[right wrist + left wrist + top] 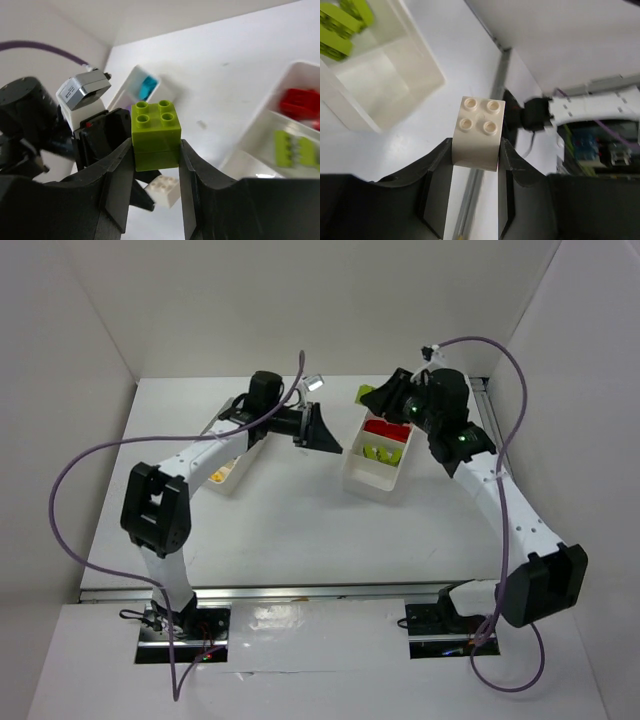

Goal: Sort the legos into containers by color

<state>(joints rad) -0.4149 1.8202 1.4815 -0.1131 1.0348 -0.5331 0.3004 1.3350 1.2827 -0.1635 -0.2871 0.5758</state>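
Left gripper (477, 150): clenched on a white brick (477, 131), fingers (439, 172) pressing its two sides, studs toward my wrist camera. It hangs off the table (300, 520) just left of the right tray (368, 486), level with that tray's far half and not touching it.

Right gripper (156, 150): clenched on a lime brick (155, 131), studs up, with a seam across its middle. It sits just past the right tray's far end, above the far-left corner.

Right tray contents: red bricks (385, 428) in the far compartment, lime bricks (378, 451) in the next one nearer.

Left tray (238, 475): well left of the right tray, and left of my left gripper. There is a cyan brick (146, 87) in one compartment and yellow pieces (218, 477) at its near end. I cannot tell their shapes.
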